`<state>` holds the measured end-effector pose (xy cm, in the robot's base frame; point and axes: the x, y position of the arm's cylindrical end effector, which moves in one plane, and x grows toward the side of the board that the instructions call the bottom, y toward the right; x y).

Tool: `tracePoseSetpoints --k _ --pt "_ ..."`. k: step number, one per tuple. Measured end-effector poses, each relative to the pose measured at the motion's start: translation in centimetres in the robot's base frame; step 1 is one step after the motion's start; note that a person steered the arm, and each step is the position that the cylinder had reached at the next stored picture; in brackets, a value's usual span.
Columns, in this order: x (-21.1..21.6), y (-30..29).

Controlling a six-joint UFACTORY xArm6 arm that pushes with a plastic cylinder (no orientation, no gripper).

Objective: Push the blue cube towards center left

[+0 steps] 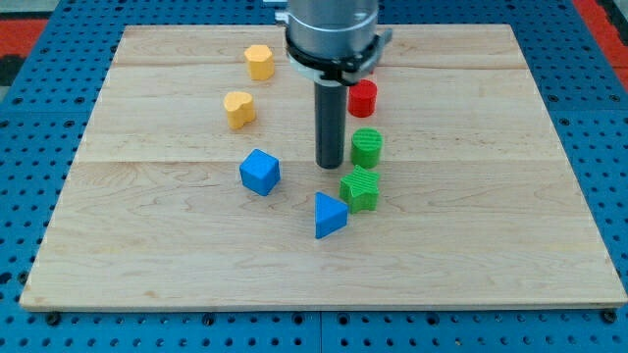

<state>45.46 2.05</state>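
Note:
The blue cube [260,172] sits on the wooden board [147,245] a little left of the board's middle. My tip [329,165] rests on the board to the right of the blue cube, about a block's width of gap between them. The tip stands just left of the green cylinder [367,147] and above the green ribbed block [360,188]. A blue triangular block [329,215] lies below the tip, to the lower right of the blue cube.
A red cylinder [363,98] stands right of the rod, above the green cylinder. A yellow heart-shaped block [239,108] and a yellow hexagonal block [259,62] sit toward the view's top left. A blue pegboard [29,147] surrounds the board.

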Motion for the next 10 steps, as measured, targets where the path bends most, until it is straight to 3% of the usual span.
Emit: tracePoseSetpoints --k 2,3,6,8,9,10 --pt "1.0 -5.2" --pt "5.4 -3.7" --pt "0.5 -7.0" --pt "3.4 -7.0" --pt "-0.7 -10.7" --pt "-1.1 -10.5"
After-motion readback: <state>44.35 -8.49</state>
